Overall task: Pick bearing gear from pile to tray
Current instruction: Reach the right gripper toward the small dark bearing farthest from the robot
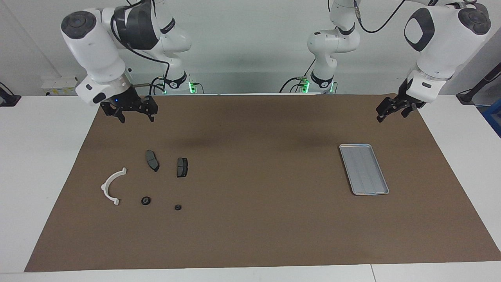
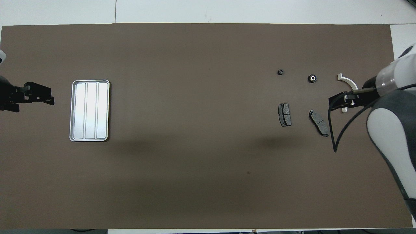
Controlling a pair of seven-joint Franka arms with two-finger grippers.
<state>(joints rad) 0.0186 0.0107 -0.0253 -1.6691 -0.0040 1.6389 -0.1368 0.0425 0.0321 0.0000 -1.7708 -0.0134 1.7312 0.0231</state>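
1. The brown mat [image 1: 250,184] covers most of the white table [image 1: 39,156] and carries everything else.
2. The right gripper [image 1: 135,113] hangs raised over the mat at the right arm's end, jaws wide and holding nothing.
3. The left gripper [image 1: 393,111] hangs raised over the mat's edge at the left arm's end, jaws wide and empty.
4. The tray [image 1: 381,192] lies toward the left arm's end, well apart from the pile, with bare mat between them.
5. The white arc [image 1: 109,186] lies outermost in the pile; in the overhead view the right arm covers part of it, while the facing view shows it whole.
6. Two dark grey pads [image 1: 152,160] lie side by side, nearer the robots than the round pieces.
7. The larger black round piece [image 1: 146,201] and the smaller one [image 1: 178,207] lie apart, touching nothing.
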